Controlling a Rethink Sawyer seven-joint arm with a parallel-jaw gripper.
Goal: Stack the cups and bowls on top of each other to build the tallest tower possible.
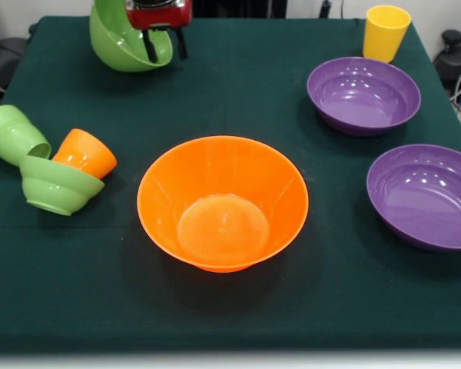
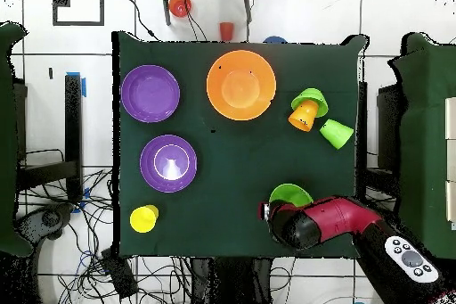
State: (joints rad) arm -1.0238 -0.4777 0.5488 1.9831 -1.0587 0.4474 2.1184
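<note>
Medium green bowl [image 1: 123, 42] is not yet gripped, tilted, at the open pincer [image 1: 163, 48], far behind the big orange bowl [image 1: 223, 201] on the tabletop [image 1: 215, 100].

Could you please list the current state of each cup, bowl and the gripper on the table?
Gripper: open at the medium green bowl.
Medium green bowl: not yet gripped, tilted.
Orange bowl: upright, empty.
Two purple bowls: upright, empty, apart.
Yellow cup: upright.
Small green bowl: tipped.
Orange cup: on its side.
Green cup: on its side.
</note>
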